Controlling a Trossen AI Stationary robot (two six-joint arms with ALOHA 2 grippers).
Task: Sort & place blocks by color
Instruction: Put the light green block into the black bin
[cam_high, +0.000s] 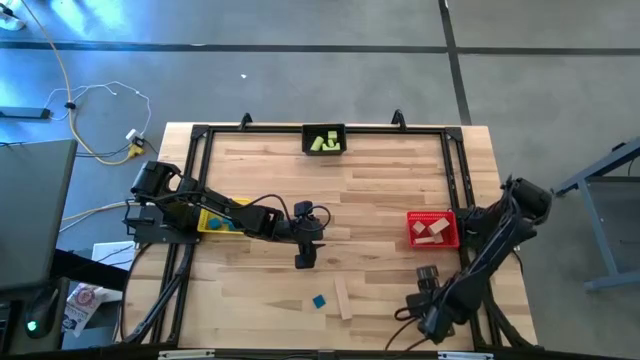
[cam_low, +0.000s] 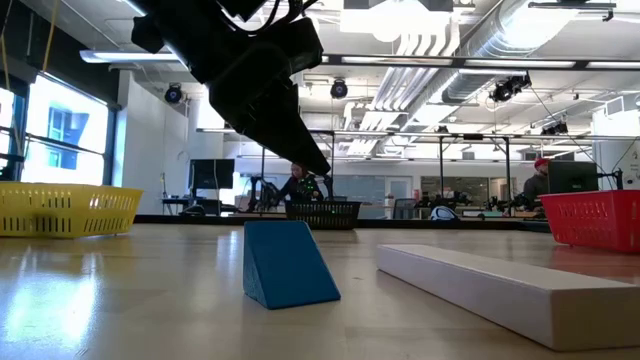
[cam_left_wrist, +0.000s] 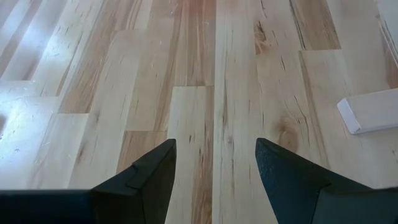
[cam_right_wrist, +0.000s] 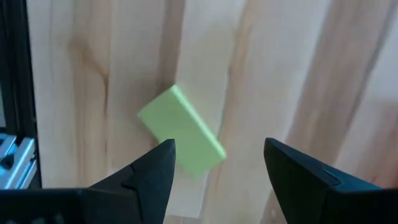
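Right wrist view: right gripper (cam_right_wrist: 217, 163), fingers spread and empty, hovers over a green block (cam_right_wrist: 180, 130) beside the red bin (cam_high: 433, 229); judged next, descend and close on it.

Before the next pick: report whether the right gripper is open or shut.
Open. In the right wrist view the right gripper shows a wide gap between its fingers, empty, with a lime green block lying on the table beyond them.

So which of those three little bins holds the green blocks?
The black bin at the table's far edge, holding lime green blocks. The red bin holds plain wooden pieces; the yellow bin holds blue.
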